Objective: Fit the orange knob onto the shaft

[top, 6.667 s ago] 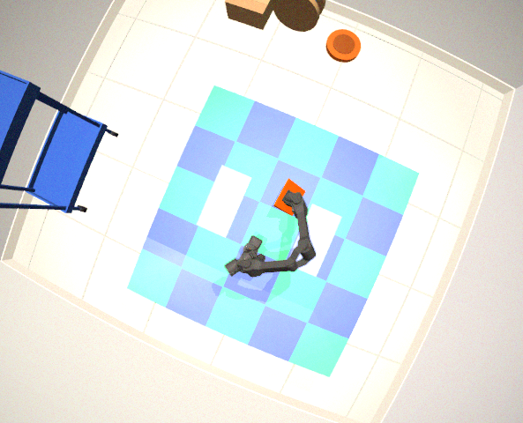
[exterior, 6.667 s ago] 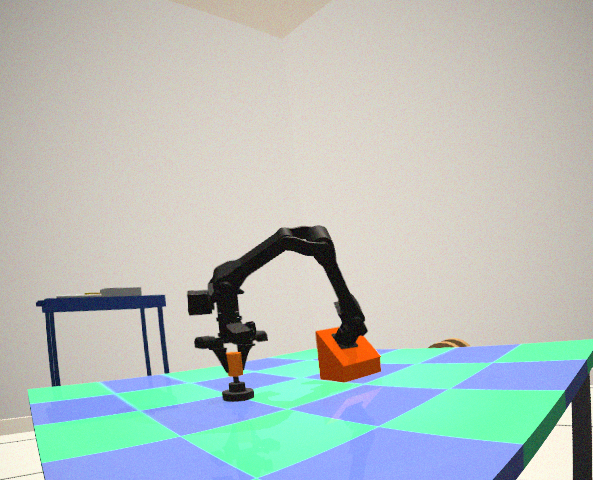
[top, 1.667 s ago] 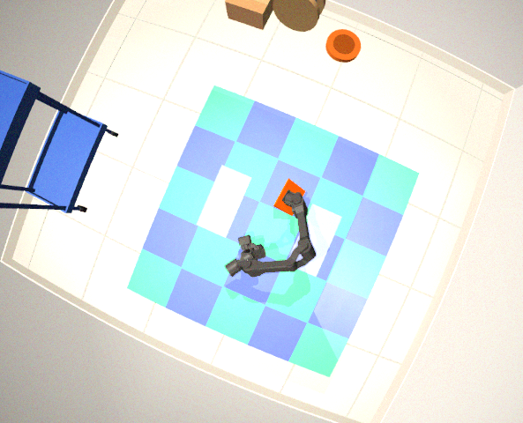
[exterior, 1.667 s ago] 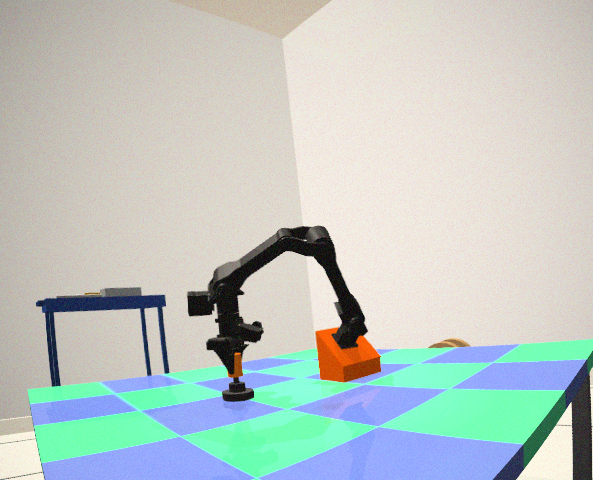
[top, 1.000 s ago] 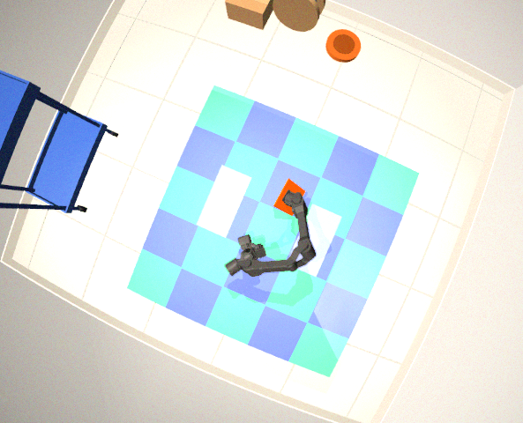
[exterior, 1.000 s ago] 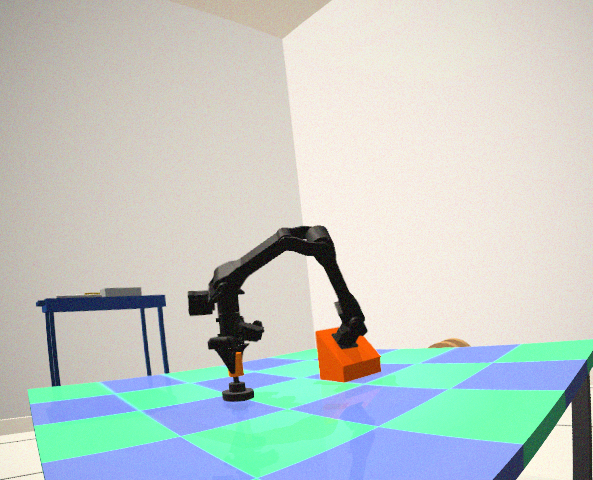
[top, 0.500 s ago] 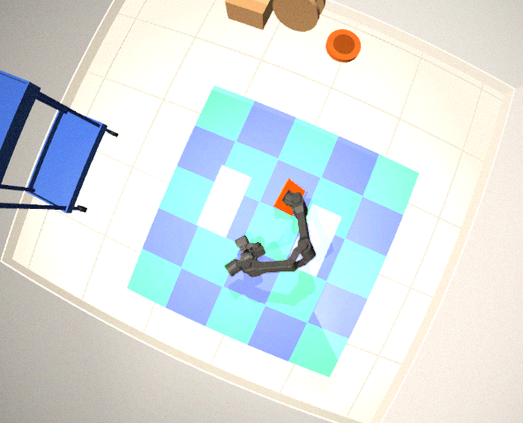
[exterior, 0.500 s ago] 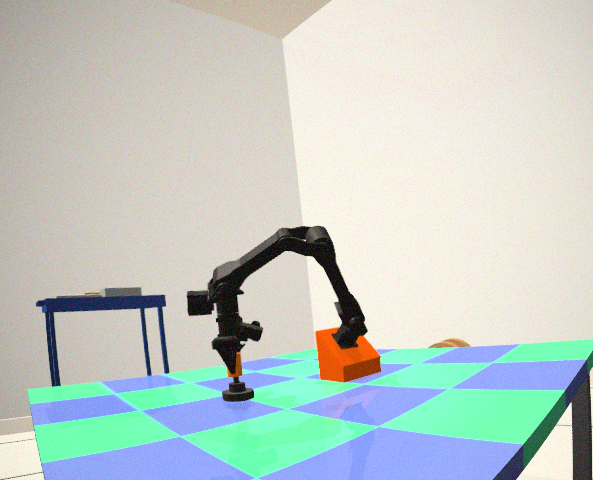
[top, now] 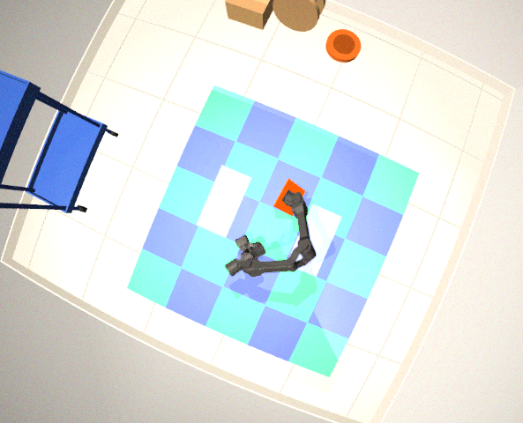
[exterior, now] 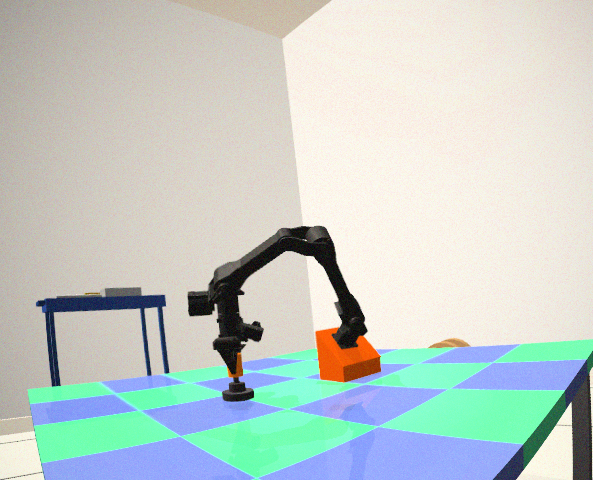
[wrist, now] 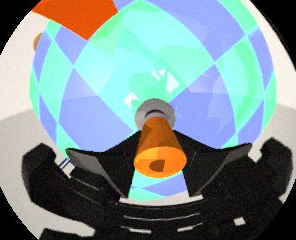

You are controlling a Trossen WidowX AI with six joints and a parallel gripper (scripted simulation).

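The orange knob [exterior: 239, 365] [wrist: 159, 136] is upright between the fingers of my gripper [exterior: 233, 368] [wrist: 156, 132], which is shut on it. The round dark pedestal [exterior: 238, 395] [wrist: 141, 115] stands on the checkered table directly below the knob. A short piece of the dark shaft [exterior: 236, 380] shows between the knob's lower end and the pedestal's raised middle, so the knob is not down on the pedestal. Whether the shaft's tip is inside the knob's hole cannot be told. The shaft's flat side is hidden. In the top view the arm hides knob and pedestal.
The arm's base is mounted on an orange wedge block [top: 282, 199] [exterior: 331, 361] [wrist: 83, 17] on the checkered table [top: 225, 109] [exterior: 518, 413]. A blue cart [top: 70, 159] [exterior: 105, 303] stands beyond the table. A cardboard-coloured box [top: 248, 13] and an orange ring-shaped object [top: 343, 58] are on the floor.
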